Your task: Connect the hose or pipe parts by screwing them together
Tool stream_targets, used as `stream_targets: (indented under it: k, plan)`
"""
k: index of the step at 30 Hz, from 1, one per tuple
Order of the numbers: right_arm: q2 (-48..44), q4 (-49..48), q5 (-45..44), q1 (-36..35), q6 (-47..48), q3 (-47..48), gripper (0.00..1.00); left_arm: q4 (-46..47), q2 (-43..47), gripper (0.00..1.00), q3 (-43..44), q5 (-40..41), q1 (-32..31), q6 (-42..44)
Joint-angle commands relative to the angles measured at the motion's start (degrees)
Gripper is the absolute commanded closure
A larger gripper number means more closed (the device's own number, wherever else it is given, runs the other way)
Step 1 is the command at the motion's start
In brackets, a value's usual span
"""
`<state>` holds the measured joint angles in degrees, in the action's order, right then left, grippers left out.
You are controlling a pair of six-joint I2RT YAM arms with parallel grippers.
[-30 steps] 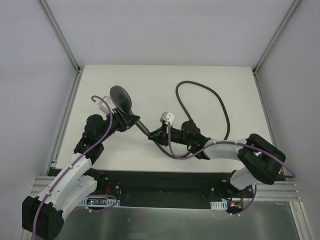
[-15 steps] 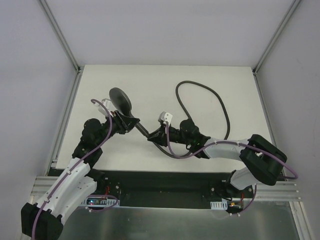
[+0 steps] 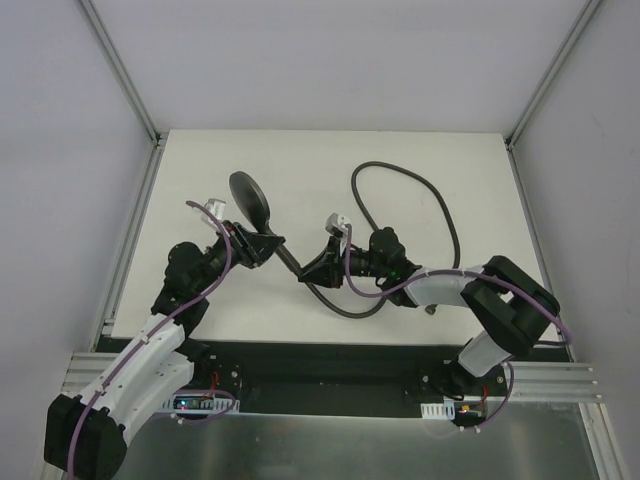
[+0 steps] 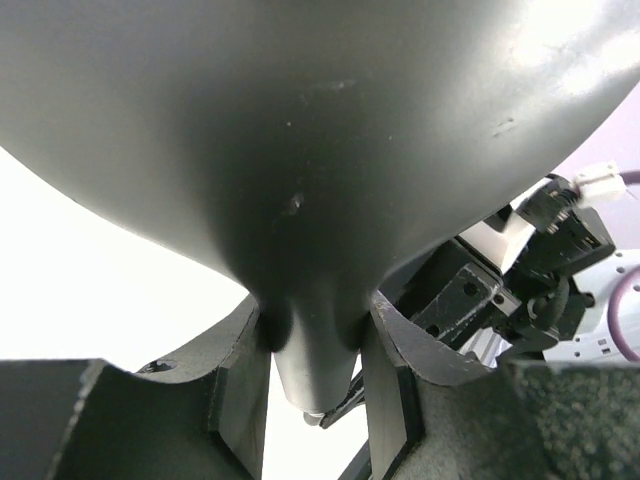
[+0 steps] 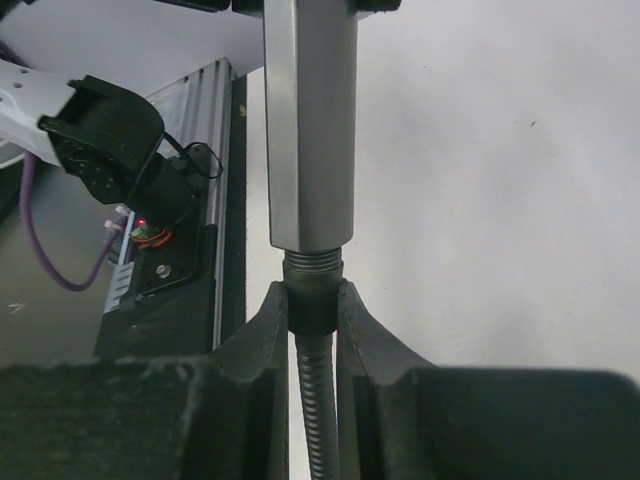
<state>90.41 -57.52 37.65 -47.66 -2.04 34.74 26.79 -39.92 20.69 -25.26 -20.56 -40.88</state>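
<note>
shower head [image 3: 248, 195]: held in the air at a slant, round face at the far end and handle tip aimed at the hose end.
left gripper [image 4: 315, 345]: fingers clamped on the shower head's narrow neck, just under the flare. This braces the head so the joint has something to turn against.
hose [image 3: 440, 210]: loops on the table [image 3: 470, 170] right of the shower head, with its near end brought to the handle tip.
hose fitting [image 5: 312, 295]: coaxial with the handle tip and touching it. A band of thread shows at the joint, so probably not fully seated; turns engaged can't be read.
right gripper [image 5: 312, 300]: fingers nearly closed, pinching the fitting just below the handle tip. The grip is on the nut, not the flex section, so wrist roll should drive the thread.
step: screwing on, roughly midway by my read.
risk: cross-threading if the axes drift; hose winding up.
</note>
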Motion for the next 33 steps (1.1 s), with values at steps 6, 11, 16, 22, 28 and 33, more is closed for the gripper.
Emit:
stream_targets:
  k: [6, 11, 16, 22, 28, 33]
  plan:
    - [0.9, -28.1, 10.1, 2.4, -11.4, 5.9, 1.0, 8.8, 0.7, 1.0, -4.3, -13.0, -1.7, -0.4]
    - [2.8, -30.3, 13.5, 3.1, -16.1, 8.3, 0.99, 11.4, 2.0, 1.0, -5.7, -13.1, -1.7, 0.1]
    - [2.9, -30.4, 15.0, 3.2, -18.8, 9.6, 0.99, 13.6, 2.4, 1.0, -6.8, -13.3, -1.7, 0.1]
    - [2.5, -30.4, 13.3, 3.3, -19.4, 9.6, 0.99, 15.5, 2.0, 1.0, -7.2, -12.4, -1.7, -0.8]
    - [3.7, -30.3, 9.9, 3.5, -19.5, 8.6, 0.75, 8.1, 2.8, 1.0, -5.3, -7.2, -1.7, 1.3]
    - [6.1, -30.3, 8.6, 3.5, -20.5, 7.4, 0.73, -1.8, 3.0, 1.0, -2.2, 2.0, -1.8, 2.9]
